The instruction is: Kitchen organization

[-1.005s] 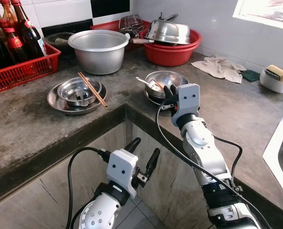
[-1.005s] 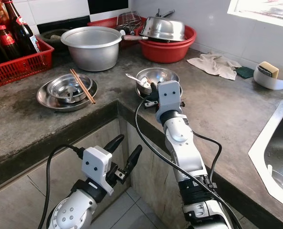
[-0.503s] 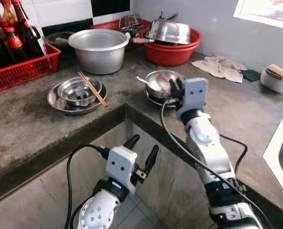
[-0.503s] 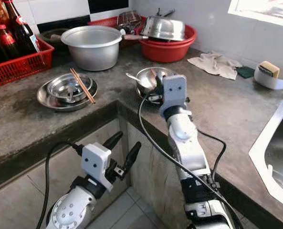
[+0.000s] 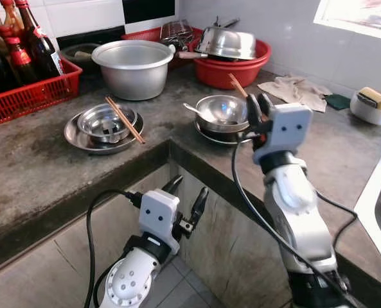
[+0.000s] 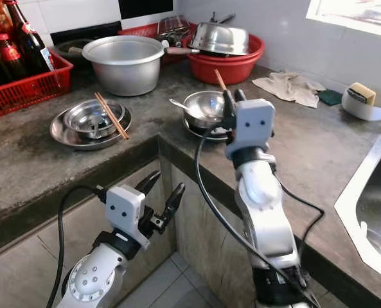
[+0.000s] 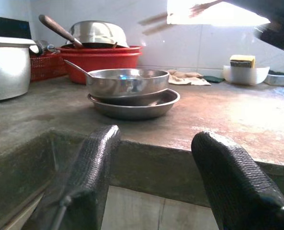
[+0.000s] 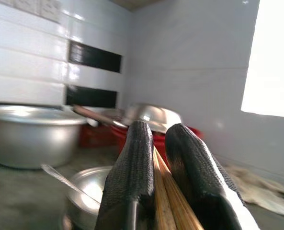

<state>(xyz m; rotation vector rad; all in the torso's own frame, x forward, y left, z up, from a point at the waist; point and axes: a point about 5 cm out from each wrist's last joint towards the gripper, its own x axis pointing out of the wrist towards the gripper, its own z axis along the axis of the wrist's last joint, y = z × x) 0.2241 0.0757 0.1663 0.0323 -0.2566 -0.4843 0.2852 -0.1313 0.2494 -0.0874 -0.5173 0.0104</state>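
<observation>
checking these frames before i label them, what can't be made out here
- Chopsticks in the right gripper: how many, right wrist view; the fingers cover them.
- Red basin: its contents, eye views; an upturned steel bowl covers it.
- Bottles: tops cut off by the frame edge.
- Sink: cut off at the edge.

Grey concrete tabletop (image 5: pixel 36 160) — carries aluminium pot (image 5: pixel 133 67), red crate (image 5: pixel 29 96), red basin (image 5: pixel 232 69), two steel plate-and-bowl stacks (image 5: pixel 103 126) (image 5: pixel 221 117), rag (image 5: pixel 296 91).

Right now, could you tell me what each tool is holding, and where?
The right tool pinches wooden chopsticks near their lower end; the left tool is open and holds nothing.
</observation>
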